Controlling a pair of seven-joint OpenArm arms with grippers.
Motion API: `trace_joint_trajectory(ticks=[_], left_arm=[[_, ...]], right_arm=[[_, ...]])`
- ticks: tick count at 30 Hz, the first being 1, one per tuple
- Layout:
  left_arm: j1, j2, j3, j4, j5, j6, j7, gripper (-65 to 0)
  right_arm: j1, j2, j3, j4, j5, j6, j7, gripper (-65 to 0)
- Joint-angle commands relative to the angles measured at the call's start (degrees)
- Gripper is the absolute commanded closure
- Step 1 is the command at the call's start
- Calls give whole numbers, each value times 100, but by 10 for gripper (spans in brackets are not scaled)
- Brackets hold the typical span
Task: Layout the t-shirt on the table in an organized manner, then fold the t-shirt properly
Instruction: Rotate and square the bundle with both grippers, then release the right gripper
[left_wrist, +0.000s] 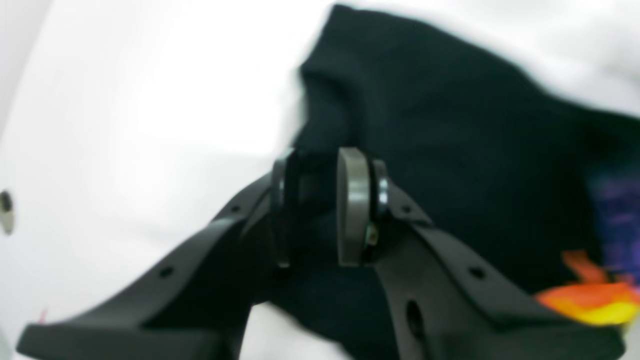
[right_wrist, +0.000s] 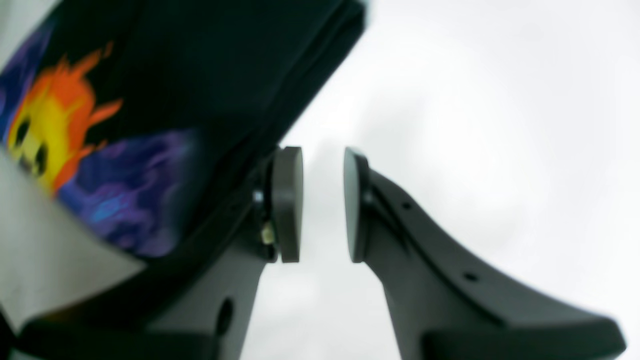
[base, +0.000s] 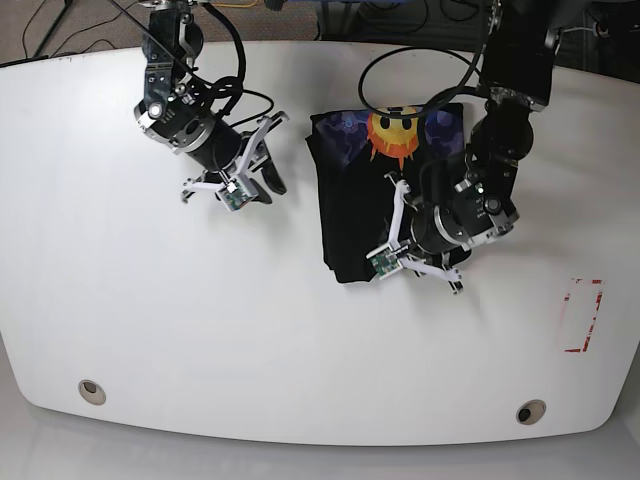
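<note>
Two arms: left gripper (left_wrist: 312, 205) empty above the black t-shirt (base: 375, 195); right gripper (right_wrist: 322, 205) narrowly parted, empty.
Shirt: folded, mid-table (base: 150, 350).
Risk: lifting could undo the fold.

Beyond the far edge of the large white glossy table (base: 200, 330) I am working over, a strip of brownish carpeted floor (base: 95, 22) is showing at the far left, with thin black cables (base: 45, 25) trailing across it. Further right along that edge, the ground is lying in deep shadow. Along the near edge, a pale grey band of floor (base: 300, 462) is running left to right. Soft, even light is glaring off the table.
</note>
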Motion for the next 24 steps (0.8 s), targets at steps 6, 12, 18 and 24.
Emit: trace_joint_trajectory(ticks=[6,12,18,24], left_arm=[[765,282,-8,253,-23,660,-1103,-114],[1451,299,10,6,-23,1504,-2325,-114],[1679,370,-25,-723,-23,1794,-3055,-114],[1671,335,-184,-1655,-58,1794,-3336,-114]], right_arm=[[62,143,411,111,34,19,93,-136],[62,213,429,103,34,19,93,-138],[53,204,508,94,34,19,93,-138],[53,187,508,94,34,19,93,-138]])
